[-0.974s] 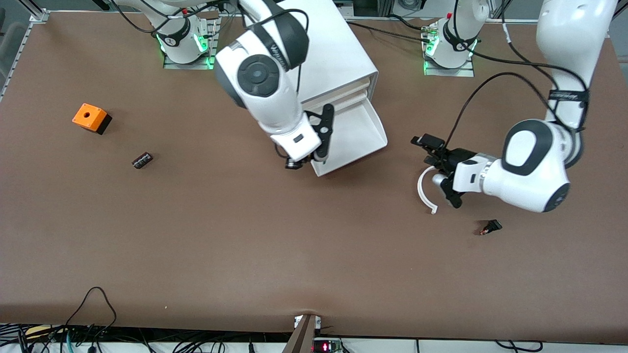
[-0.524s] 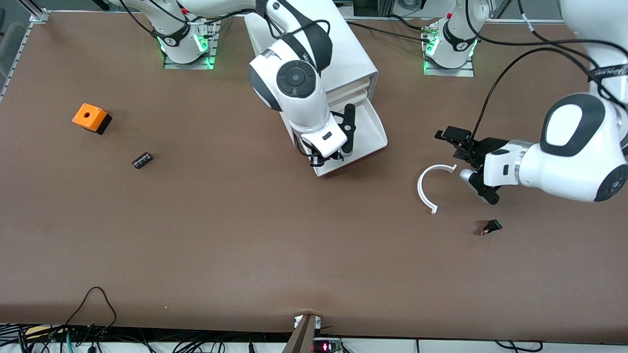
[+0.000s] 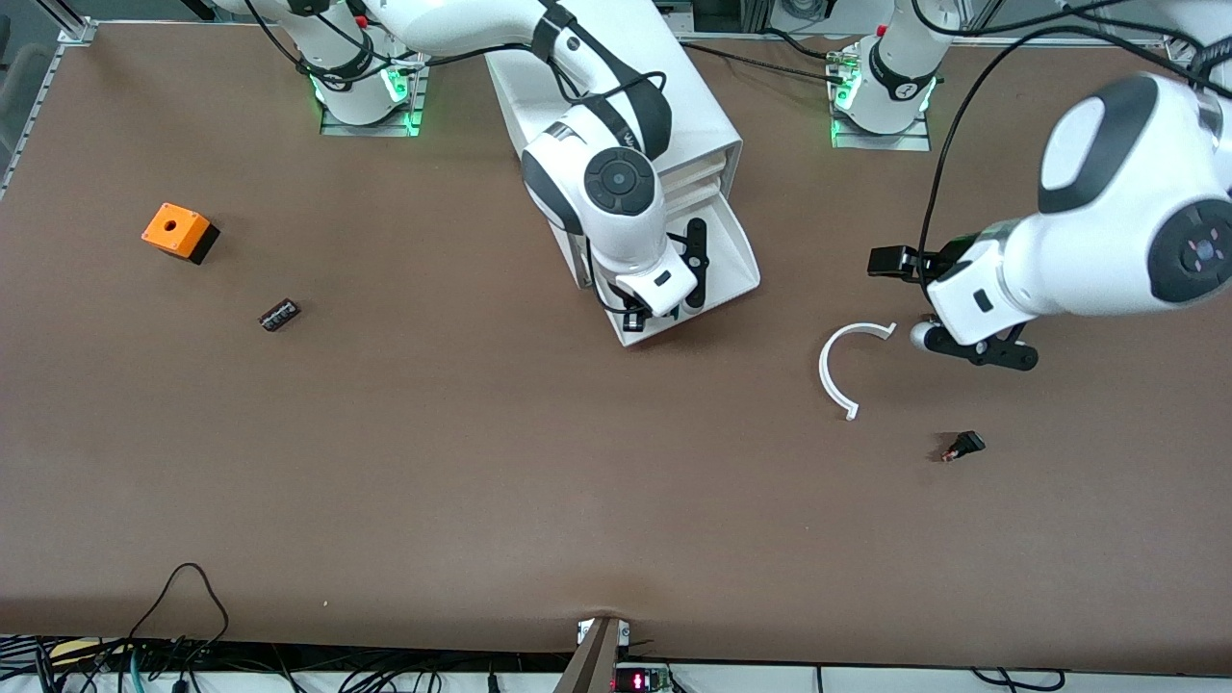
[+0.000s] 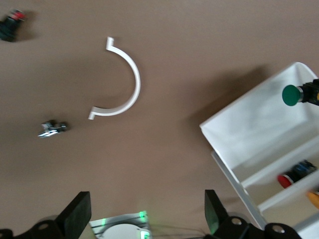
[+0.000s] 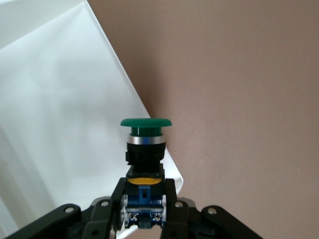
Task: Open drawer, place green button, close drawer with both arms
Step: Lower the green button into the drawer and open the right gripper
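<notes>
The button (image 5: pixel 145 149) is held clamped in the right end effector (image 3: pixel 662 310), which has been carried over the front lip of the open drawer (image 3: pixel 731 252); release is judged next; the left end effector (image 3: pixel 962 327), spread empty, has been drawn away from the drawer.

The front view looks down from high across the table (image 3: pixel 433 462), the cabinet (image 3: pixel 664 106) at twelve o'clock. Both wrist views look down closely, sharing the open drawer (image 4: pixel 249 134) (image 5: pixel 55 114).

green-capped button (image 5: pixel 145 149), white drawer (image 3: pixel 724 252), orange box (image 3: pixel 176 231), brown table (image 3: pixel 433 462)
</notes>
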You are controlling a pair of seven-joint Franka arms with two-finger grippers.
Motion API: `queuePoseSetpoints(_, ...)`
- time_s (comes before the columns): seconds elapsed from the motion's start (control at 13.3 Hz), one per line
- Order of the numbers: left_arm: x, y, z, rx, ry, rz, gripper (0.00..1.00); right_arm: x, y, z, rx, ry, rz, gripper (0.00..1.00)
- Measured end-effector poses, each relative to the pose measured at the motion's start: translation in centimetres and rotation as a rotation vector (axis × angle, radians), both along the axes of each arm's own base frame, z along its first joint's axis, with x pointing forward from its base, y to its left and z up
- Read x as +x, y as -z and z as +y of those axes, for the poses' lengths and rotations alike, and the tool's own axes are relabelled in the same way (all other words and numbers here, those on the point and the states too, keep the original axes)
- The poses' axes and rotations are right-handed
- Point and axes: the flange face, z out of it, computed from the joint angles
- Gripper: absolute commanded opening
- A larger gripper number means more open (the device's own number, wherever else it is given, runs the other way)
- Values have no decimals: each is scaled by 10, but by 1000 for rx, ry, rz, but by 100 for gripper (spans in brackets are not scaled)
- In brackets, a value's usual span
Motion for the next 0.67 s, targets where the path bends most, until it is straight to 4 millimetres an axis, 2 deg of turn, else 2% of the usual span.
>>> queuePoseSetpoints(0.15,-15,-26,-28,60,-40,-57,100,-9,16,11,-14,-22,-12,21)
queuePoseSetpoints(0.3,-25,-40,-47,89,-91,-91,100,-13,28,16,-26,-31,-18,23)
queuePoseSetpoints(0.67,-20,-33,-41,94,-124,-98,100,-16,46,18,-46,-37,-6,26)
